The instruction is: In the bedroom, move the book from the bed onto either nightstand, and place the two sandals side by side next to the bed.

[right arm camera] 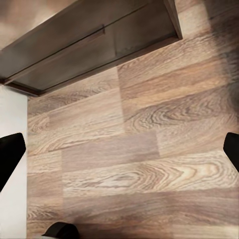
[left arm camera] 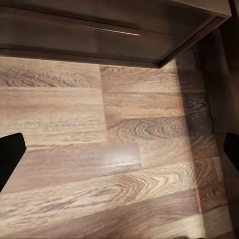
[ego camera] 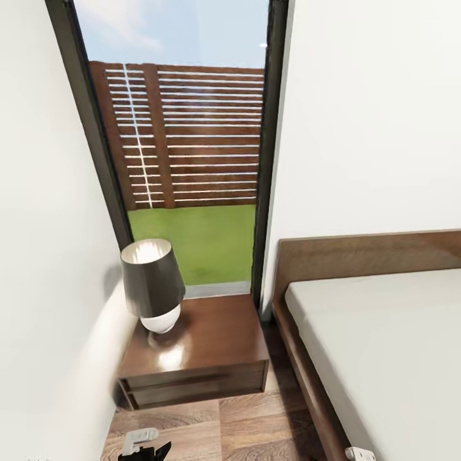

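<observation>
One dark-brown nightstand (ego camera: 198,358) with drawer front beside bed (ego camera: 384,333), both tools (left arm camera: 119,149) (right arm camera: 119,149) spread apart.

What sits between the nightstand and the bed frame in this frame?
Just a narrow strip of bare wood floor, seen in the head view, separates the nightstand from the bed frame. Nothing lies on it.

head: down at nightstand (ego camera: 195,349) | wrists: near floor (left arm camera: 119,164), same nightstand

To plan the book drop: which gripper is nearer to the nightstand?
Left. The left gripper hangs over the floor just before the nightstand front; the right gripper is farther off, toward the bed.
</observation>
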Available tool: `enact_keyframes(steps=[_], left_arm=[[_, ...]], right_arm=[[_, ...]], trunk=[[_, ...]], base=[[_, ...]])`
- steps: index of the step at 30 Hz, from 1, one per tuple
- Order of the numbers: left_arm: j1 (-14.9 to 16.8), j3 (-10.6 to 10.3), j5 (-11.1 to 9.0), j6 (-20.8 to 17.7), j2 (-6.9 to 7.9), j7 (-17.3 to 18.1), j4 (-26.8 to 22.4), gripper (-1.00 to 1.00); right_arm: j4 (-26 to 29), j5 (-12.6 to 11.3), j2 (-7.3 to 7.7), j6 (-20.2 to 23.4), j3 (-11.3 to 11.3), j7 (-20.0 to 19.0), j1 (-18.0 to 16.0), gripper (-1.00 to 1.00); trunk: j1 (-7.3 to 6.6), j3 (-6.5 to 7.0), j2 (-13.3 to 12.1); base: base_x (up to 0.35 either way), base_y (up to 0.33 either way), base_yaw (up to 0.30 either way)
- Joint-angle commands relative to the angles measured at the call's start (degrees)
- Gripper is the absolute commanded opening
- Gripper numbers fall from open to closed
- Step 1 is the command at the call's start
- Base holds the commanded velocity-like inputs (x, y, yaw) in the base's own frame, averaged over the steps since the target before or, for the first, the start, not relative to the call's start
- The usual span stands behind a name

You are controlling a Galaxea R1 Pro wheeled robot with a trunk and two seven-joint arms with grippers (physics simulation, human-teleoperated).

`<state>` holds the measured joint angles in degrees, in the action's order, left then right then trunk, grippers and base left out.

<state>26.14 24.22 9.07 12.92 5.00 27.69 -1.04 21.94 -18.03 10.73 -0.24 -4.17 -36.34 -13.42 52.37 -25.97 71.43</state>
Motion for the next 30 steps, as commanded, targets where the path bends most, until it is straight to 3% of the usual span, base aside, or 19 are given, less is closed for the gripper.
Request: enact_keyframes(steps=[1,23,30], left_arm=[[0.0,0.5,0.6,0.3,0.01,0.1,0.1,1.0],[0.0,0.5,0.6,0.3,0.01,0.1,0.1,1.0],[0.0,0.5,0.6,0.3,0.01,0.1,0.1,1.0]], right_arm=[[-0.1,-0.2,0.0,0.0,-0.2,-0.3,0.0,1.0],[0.0,-0.4,0.0,0.0,-0.2,-0.5,0.0,1.0],[0.0,-0.5,0.0,0.0,-0.2,-0.6,0.0,1.0]], trunk=[[-0.23,0.13,-0.4],[-5.06,4.08,-9.2],[-6.6,5.33,-12.0]], base=[[0.0,0.0,0.125],[0.0,0.0,0.01],[0.0,0.0,0.169]])
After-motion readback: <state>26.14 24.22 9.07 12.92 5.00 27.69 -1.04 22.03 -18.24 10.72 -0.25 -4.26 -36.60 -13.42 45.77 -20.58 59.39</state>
